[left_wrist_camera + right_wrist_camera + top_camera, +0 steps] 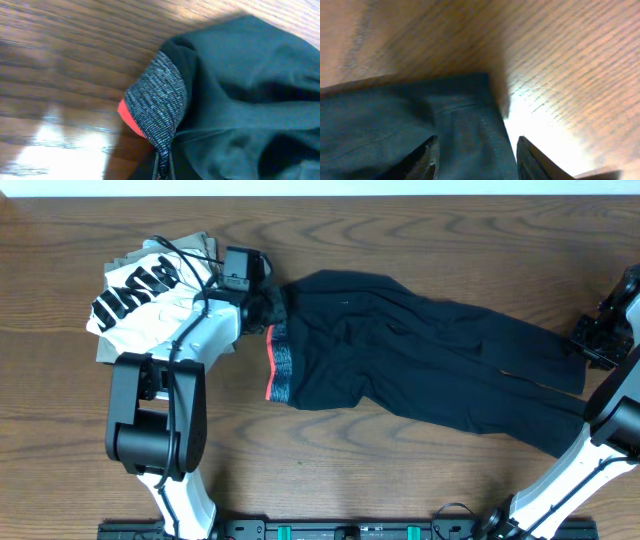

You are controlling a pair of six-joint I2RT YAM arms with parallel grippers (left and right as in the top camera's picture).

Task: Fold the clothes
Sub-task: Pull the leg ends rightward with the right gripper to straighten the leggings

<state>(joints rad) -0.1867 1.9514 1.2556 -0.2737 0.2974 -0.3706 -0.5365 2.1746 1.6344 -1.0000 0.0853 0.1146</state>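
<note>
The black leggings [420, 350] lie spread across the wooden table, with the grey, coral-edged waistband [280, 365] at the left and the legs running to the right. My left gripper [262, 305] is at the waistband's far corner. In the left wrist view it [162, 172] is shut on a pinched fold of the grey waistband [160, 95]. My right gripper [592, 335] is at the leg ends. In the right wrist view its open fingers [476, 142] straddle a black leg hem [465, 110] that lies flat on the table.
A white shirt with bold black lettering [140, 295] lies on a khaki folded garment [205, 245] at the far left, beside the left arm. Bare wood [400, 470] runs along the front of the table. The table's far edge [400, 194] is at the top.
</note>
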